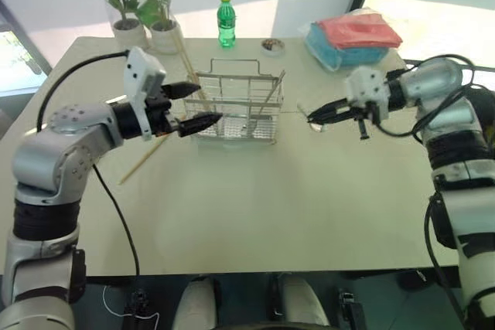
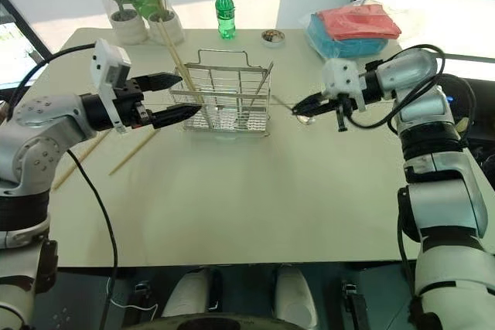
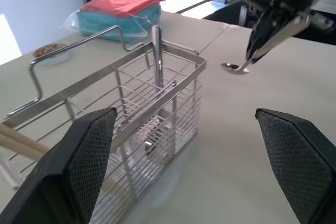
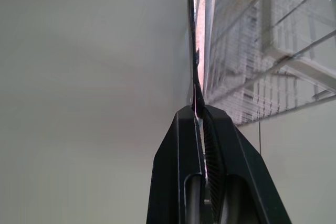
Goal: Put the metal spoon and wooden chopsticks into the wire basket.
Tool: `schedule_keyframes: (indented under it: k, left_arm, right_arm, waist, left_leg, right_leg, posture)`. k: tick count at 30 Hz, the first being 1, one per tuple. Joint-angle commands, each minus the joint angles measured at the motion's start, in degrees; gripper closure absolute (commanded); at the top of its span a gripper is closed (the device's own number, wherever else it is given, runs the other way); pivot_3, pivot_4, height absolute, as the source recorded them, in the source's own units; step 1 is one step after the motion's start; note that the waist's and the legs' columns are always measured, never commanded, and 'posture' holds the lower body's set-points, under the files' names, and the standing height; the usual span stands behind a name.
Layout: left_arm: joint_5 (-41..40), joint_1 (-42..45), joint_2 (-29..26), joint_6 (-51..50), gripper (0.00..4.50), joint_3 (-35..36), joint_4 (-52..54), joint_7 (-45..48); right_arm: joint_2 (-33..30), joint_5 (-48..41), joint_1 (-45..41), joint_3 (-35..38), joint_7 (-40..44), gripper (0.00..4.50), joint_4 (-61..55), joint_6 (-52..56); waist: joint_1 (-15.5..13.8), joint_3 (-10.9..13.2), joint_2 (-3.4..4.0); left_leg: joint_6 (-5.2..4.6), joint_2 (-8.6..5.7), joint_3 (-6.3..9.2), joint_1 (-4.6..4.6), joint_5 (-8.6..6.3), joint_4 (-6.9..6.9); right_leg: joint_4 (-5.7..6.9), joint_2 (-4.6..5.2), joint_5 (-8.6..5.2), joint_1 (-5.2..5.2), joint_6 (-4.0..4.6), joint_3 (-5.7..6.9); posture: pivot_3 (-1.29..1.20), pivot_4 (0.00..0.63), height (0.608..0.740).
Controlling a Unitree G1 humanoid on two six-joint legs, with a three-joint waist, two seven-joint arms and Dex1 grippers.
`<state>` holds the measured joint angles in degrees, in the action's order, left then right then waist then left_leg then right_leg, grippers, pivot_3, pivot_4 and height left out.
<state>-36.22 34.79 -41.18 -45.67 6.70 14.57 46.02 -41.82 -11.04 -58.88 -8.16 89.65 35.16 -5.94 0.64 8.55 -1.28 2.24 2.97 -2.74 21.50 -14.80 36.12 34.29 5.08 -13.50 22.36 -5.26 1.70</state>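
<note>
The shiny spoon (image 2: 303, 119) is hanging just beside the wire basket (image 2: 224, 98). Two chopsticks are leaning in the basket, two others are lying on the table.

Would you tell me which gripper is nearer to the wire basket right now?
Left. The left gripper hangs open right beside the wire basket; the right gripper stands off its other side, shut on the metal spoon.

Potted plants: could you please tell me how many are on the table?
2. One potted plant stands at the far left corner of the table; the other stands right beside it, nearer the green bottle. None seems hidden.
</note>
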Motion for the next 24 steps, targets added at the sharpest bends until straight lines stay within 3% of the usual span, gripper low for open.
schedule_keyframes:
  k: [1,5,10,16,24]
  left_arm:
    - [-0.72,2.00,-0.84,1.03,0.00,2.38,0.55,0.03]
    - [-0.86,1.81,-0.66,0.74,0.00,2.59,1.11,-0.21]
    - [-1.11,1.27,-0.53,0.53,0.00,2.35,2.29,-0.72]
    - [-0.87,1.57,-1.04,0.63,0.00,3.05,1.73,-1.64]
    - [-1.79,1.14,-1.52,-0.19,0.00,4.80,2.88,-3.52]
  right_arm:
    - [0.19,-6.44,-2.02,6.52,-7.62,4.46,-8.96,14.39]
    - [4.16,-8.98,-3.88,9.52,-17.12,4.46,-13.22,24.62]
    - [9.81,-10.21,-3.63,9.96,-24.49,4.46,-17.81,28.88]
    - [16.83,-8.81,-2.93,7.46,-28.52,4.46,-18.02,26.74]
    - [20.48,-1.91,-1.33,4.13,-33.88,4.46,-10.42,17.62]
  waist:
    - [0.01,-0.01,-0.02]
    - [0.21,-0.01,-0.02]
    - [0.15,-0.01,-0.02]
    - [0.08,-0.02,-0.04]
    - [0.18,-0.03,-0.08]
  left_leg:
    - [0.00,0.00,0.01,0.00,0.00,-0.01]
    - [0.00,0.01,-0.01,0.00,0.00,-0.04]
    - [-0.01,0.02,-0.02,0.04,0.00,-0.09]
    - [-0.02,0.01,-0.02,0.13,0.00,-0.06]
    - [-0.02,0.01,-0.02,0.14,-0.01,-0.06]
  right_leg:
    - [0.00,-0.01,-0.03,0.01,0.05,0.00]
    - [0.01,-0.02,-0.09,0.06,0.15,0.00]
    - [0.03,-0.05,0.01,0.12,-0.02,0.00]
    - [-0.01,-0.05,0.02,0.15,-0.04,0.00]
    - [-0.01,-0.05,0.02,0.16,-0.04,0.00]
  posture:
    - [0.00,0.150,0.723]
    - [0.00,0.150,0.723]
    - [0.00,0.150,0.723]
    - [0.00,0.150,0.723]
    - [0.00,0.150,0.723]
